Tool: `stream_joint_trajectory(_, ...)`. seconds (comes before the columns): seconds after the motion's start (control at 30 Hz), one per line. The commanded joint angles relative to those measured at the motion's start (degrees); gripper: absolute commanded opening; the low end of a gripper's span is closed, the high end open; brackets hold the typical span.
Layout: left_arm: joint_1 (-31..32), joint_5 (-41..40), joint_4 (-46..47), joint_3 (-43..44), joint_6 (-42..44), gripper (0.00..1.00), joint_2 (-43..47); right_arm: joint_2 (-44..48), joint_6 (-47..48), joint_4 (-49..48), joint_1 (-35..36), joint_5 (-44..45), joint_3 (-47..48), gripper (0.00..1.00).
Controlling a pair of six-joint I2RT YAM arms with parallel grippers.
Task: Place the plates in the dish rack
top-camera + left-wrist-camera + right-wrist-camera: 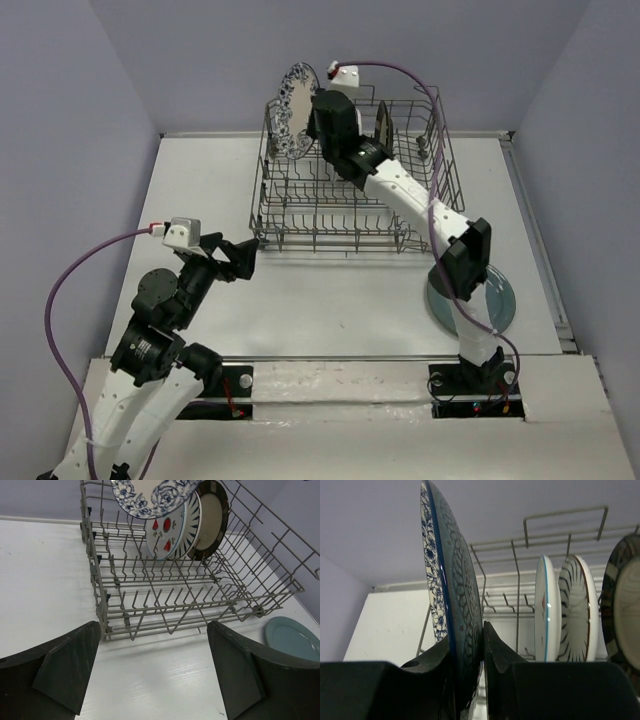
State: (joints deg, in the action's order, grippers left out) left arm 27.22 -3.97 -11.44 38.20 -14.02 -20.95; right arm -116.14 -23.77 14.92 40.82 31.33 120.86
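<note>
With three plates (pixel 192 525) standing in the dish rack (pixel 350 215) beside it, the right tool (pixel 468 641) is clenched on the upright blue floral plate (pixel 440 580) above the rack, the teal-grey plate (pixel 503 300) waits on the tabletop (pixel 200 180) in front of it, and the left tool (pixel 155 675) hangs released.

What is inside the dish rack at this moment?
Three stand at the far end of the dish rack: fruit plate, striped plate, dark-rimmed plate. The right gripper holds the blue floral plate over it, not yet seated. Overhead, its arm covers most of them.
</note>
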Motion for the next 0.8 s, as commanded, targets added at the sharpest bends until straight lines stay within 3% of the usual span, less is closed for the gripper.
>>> stream_joint_trajectory(0.0, 2.22, -2.27, 2.39, -0.31, 0.93, 0.99, 1.26, -7.93, 13.3, -8.59, 4.18, 19.45, 20.8, 0.07)
stream_joint_trajectory(0.13, 4.76, -2.62, 2.3, -0.32, 0.75, 0.99, 1.18, -13.31, 21.62, -12.88, 4.8, 24.02, 25.13, 0.07)
stream_joint_trajectory(0.27, 6.17, -3.15, 2.13, -0.31, 0.75, 0.99, 1.18, -16.92, 33.74, -25.68, 5.94, 29.74, 25.48, 0.07)
stream_joint_trajectory(0.47, 7.32, -3.33, 2.21, -0.31, 0.75, 0.99, 0.56, -23.42, 45.2, -35.64, 6.47, 33.35, 30.04, 0.07)
stream_joint_trajectory(0.77, 7.49, -3.42, 2.3, -0.31, 0.75, 0.99, -0.14, -26.68, 42.85, -36.98, 6.47, 34.23, 28.56, 0.07)
